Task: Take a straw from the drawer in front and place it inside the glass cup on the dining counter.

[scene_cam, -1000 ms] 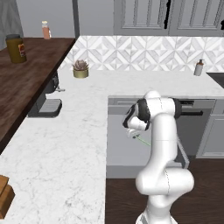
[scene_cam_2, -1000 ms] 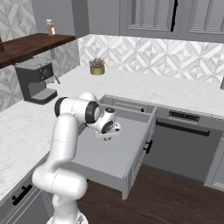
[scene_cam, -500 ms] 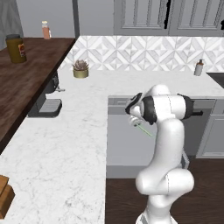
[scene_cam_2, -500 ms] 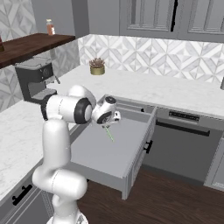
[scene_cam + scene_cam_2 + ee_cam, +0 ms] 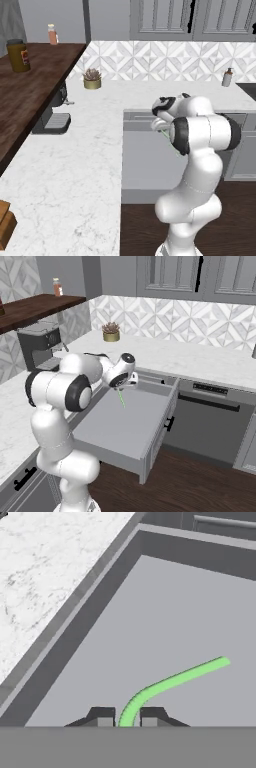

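Hiding the straw (image 5: 170, 684) base between the gripper (image 5: 127, 717) tips, clamping it above the open drawer (image 5: 120, 423), beside marble counter (image 5: 85, 150).

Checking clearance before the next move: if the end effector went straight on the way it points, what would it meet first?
Probably the drawer floor: the end effector, shut on the straw, points at its bare grey bottom, though depth is unclear.

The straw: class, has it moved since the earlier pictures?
Yes. The straw, pinched in the gripper, has risen above the drawer floor toward its back wall.
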Motion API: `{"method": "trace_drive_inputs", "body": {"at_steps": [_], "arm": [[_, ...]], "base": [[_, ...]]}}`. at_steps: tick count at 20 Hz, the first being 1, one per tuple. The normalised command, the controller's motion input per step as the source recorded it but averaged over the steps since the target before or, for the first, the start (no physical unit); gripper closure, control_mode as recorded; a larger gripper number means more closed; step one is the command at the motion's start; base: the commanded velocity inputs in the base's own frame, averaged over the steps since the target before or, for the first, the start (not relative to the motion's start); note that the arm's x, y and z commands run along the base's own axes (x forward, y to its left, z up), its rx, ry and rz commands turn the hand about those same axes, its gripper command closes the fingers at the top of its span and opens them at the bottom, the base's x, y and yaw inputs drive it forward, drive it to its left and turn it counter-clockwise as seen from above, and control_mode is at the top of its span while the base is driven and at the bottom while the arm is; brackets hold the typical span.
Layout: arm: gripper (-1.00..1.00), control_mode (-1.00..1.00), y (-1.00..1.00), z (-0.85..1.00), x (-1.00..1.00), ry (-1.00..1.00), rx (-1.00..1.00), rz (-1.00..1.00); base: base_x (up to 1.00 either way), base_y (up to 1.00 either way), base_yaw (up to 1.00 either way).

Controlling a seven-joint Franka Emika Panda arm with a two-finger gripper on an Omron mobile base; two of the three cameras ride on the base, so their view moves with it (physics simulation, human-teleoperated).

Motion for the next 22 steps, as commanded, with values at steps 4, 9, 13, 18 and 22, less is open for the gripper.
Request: {"method": "trace_drive_inputs", "body": {"at_steps": [4, 9, 13, 18, 22], "arm": [[1.00, -1.00, 0.06, 1.00, -0.51, -0.01, 0.05, -0.12], [1.00, -1.00, 0.09, 1.00, -0.58, 0.00, 0.00, -0.13], [1.00, -1.00, 0.17, 1.00, -0.48, 0.00, 0.00, -0.12], [1.00, -1.00, 0.05, 0.98, -0.61, 0.03, 0.00, -0.10], [1.00, -1.00, 0.00, 0.74, -0.71, 0.01, 0.00, -0.09]], "base": [[0.00, 0.00, 0.00], [0.00, 0.00, 0.00], [0.00, 0.00, 0.00], [0.00, 0.00, 0.00], [0.00, 0.00, 0.00]]}}
